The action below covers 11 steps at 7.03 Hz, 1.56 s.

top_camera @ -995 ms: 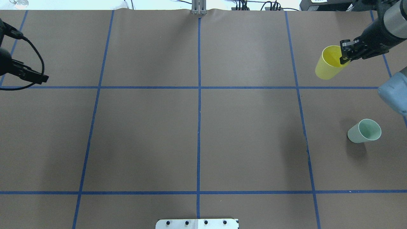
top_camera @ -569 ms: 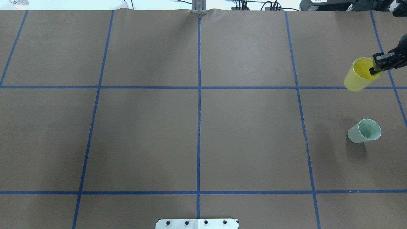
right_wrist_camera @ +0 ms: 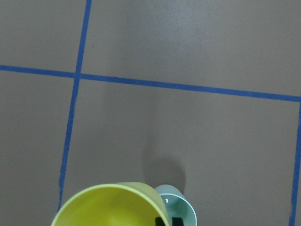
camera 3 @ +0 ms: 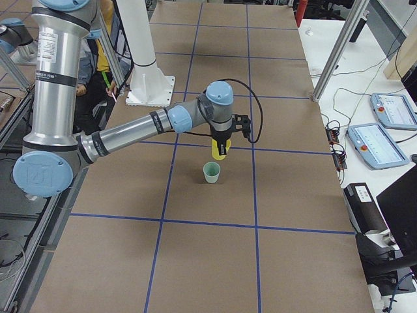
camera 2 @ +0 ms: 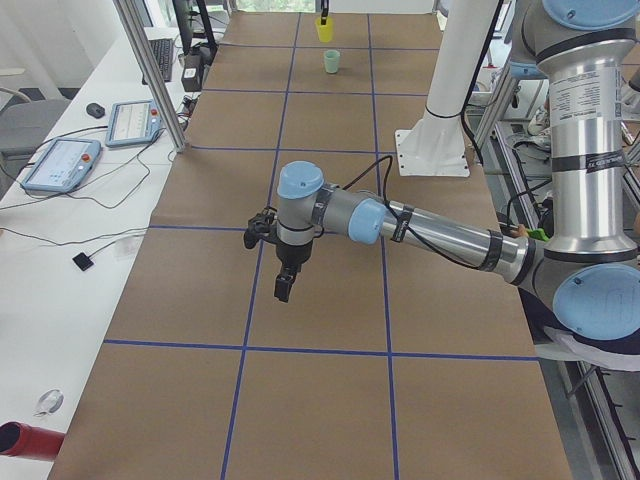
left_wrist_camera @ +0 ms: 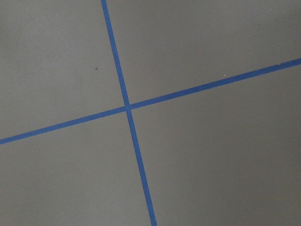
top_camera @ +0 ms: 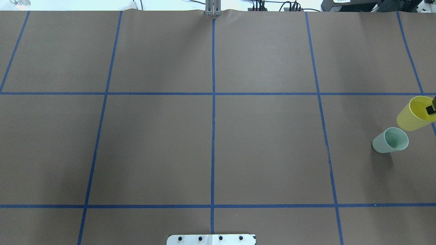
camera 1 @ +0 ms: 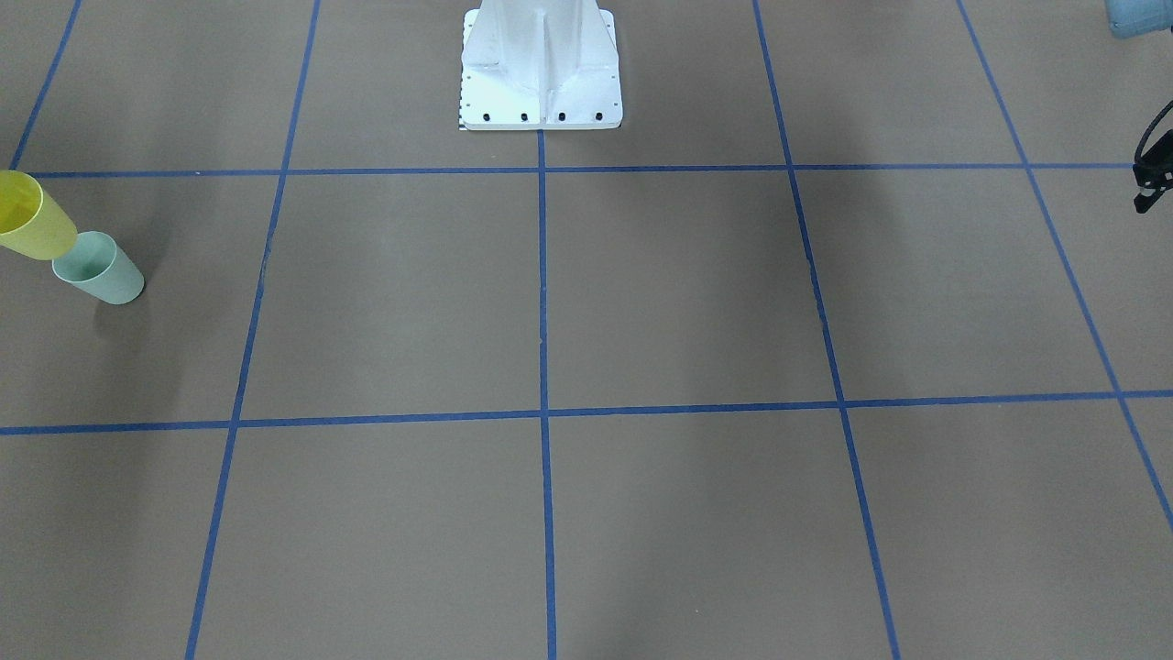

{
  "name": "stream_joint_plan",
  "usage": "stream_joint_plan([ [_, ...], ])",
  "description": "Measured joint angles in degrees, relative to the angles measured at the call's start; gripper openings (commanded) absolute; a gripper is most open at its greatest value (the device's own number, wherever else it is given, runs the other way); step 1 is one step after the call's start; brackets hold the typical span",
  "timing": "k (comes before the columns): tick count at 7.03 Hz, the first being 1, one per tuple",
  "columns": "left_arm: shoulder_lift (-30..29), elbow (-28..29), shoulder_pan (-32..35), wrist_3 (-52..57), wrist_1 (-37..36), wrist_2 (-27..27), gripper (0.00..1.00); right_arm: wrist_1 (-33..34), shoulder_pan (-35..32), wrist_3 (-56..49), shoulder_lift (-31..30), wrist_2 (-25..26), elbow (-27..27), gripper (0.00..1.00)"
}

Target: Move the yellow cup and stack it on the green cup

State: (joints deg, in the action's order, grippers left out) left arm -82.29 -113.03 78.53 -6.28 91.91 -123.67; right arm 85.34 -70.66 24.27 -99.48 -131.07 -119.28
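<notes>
Yellow plastic shows at the right edge of the overhead view, about halfway down: the yellow cup (top_camera: pixel 413 115) hangs there tilted, mouth up and partly cut off by the frame. One dark finger (top_camera: pixel 430 109) of the right gripper (camera 3: pixel 223 141) sits inside the rim. The jaws stand narrow, pinched on the cup's wall near the lip. In the right-side view the cup hangs below the wrist, clear of the table (top_camera: pixel 265 146), in the middle of that frame.

Just below and left of it in the overhead view stands the green cup (top_camera: pixel 390 140), upright on the brown paper with its mouth up. The two cups are near each other, and I cannot tell that they touch. In the front-facing view they overlap at the left edge, the yellow one up and to the left of the green. The right wrist view has the yellow rim filling the bottom edge, with the green cup's mouth peeping out just right of it.

Blue tape lines (top_camera: pixel 213 136) divide the paper into squares; the green cup sits inside one at the right.

The left gripper (camera 2: pixel 285 288) hangs over the paper at the centre of the left-side view, pointing down, with nothing in it. Only a sliver shows at the right edge of the front-facing view, so I cannot tell how far apart its jaws stand.
</notes>
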Motion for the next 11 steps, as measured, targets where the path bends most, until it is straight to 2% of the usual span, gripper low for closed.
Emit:
stream_joint_plan([
  [3,0.2,-0.3,0.2,0.0,-0.2,-1.2,1.00,-12.8,2.0,5.7,-2.0,-0.1,6.5,0.00],
  [6,0.3,-0.4,0.3,0.0,-0.2,-2.3,1.00,-23.0,6.4,13.8,-5.2,0.0,8.4,0.00],
  [8,0.3,-0.6,0.3,0.0,-0.1,-2.4,1.00,-25.4,6.8,14.4,-7.7,0.0,8.4,0.00],
  [11,0.5,-0.6,0.3,0.0,0.0,-2.4,1.00,-25.8,6.9,14.6,-7.9,0.6,8.5,0.00],
])
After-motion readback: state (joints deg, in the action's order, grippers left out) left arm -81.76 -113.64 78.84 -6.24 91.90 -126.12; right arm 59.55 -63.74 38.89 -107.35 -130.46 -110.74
